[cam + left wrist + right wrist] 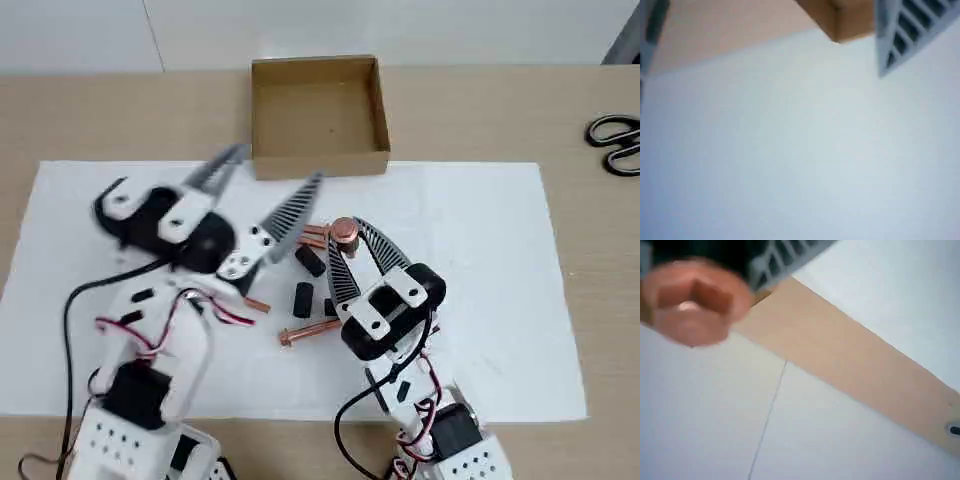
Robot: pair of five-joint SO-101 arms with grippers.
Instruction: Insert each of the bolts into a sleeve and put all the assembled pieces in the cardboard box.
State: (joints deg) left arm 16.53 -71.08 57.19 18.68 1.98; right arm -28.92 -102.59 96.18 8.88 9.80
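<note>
The open-topped cardboard box (315,110) stands at the back of the white sheet (480,300); one of its corners (842,22) appears in the left wrist view. My left gripper (262,190) hangs open and empty just in front of the box, and one finger (905,35) is seen close up. My right gripper (350,240) is shut on a copper bolt (345,234), whose head (690,300) looms near the right wrist camera. Three black sleeves (303,297) lie between the arms. Loose copper bolts (310,333) lie beside them.
Scissors (615,143) rest on the wooden table at the far right. The far right of the sheet is bare. Cables trail from both arm bases along the front edge.
</note>
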